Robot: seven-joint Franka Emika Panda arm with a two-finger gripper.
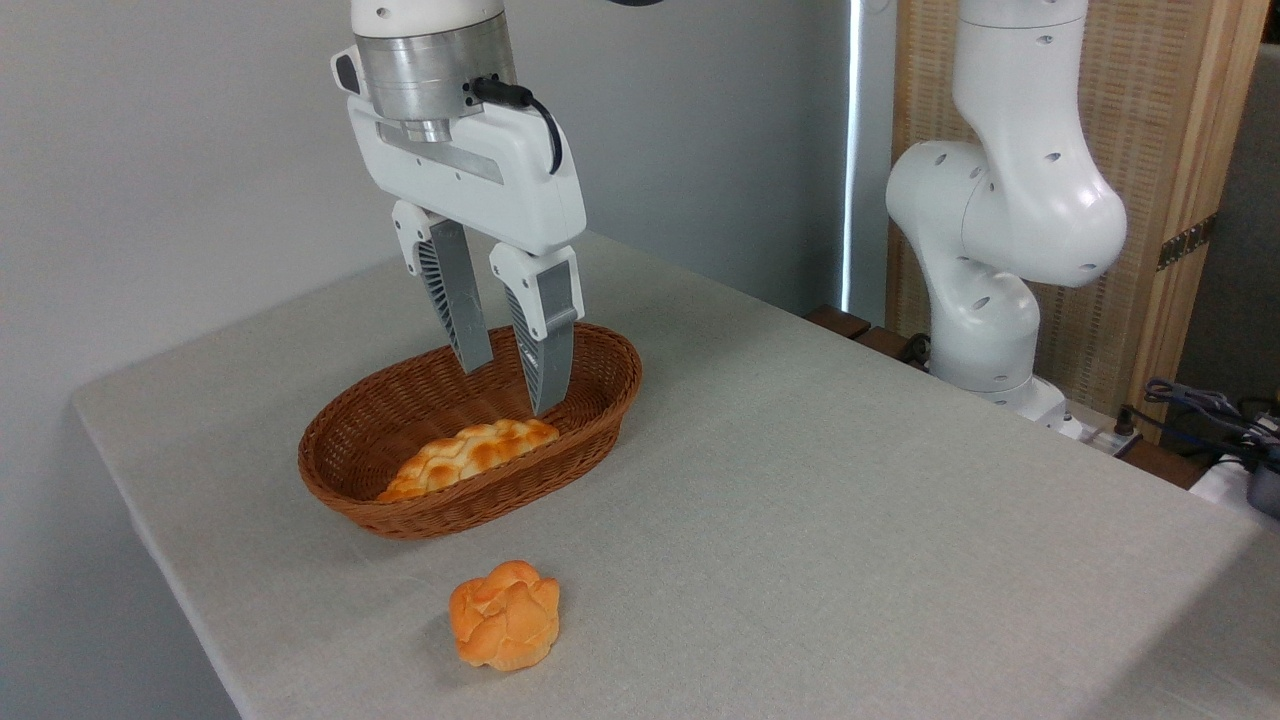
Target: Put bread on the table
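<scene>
Your gripper (510, 385) hangs over the brown wicker basket (600, 415), its fingers (545, 345) parted with a clear gap and holding nothing; the tips sit well above the bread (465, 455). That braided golden loaf lies inside the basket, along its near wall. The basket stands on the grey-beige counter (850, 520). A small round knobbly bun (505, 613) rests on the cloth in front of the basket, apart from it. You'll find no readable writing or brand marks anywhere.
</scene>
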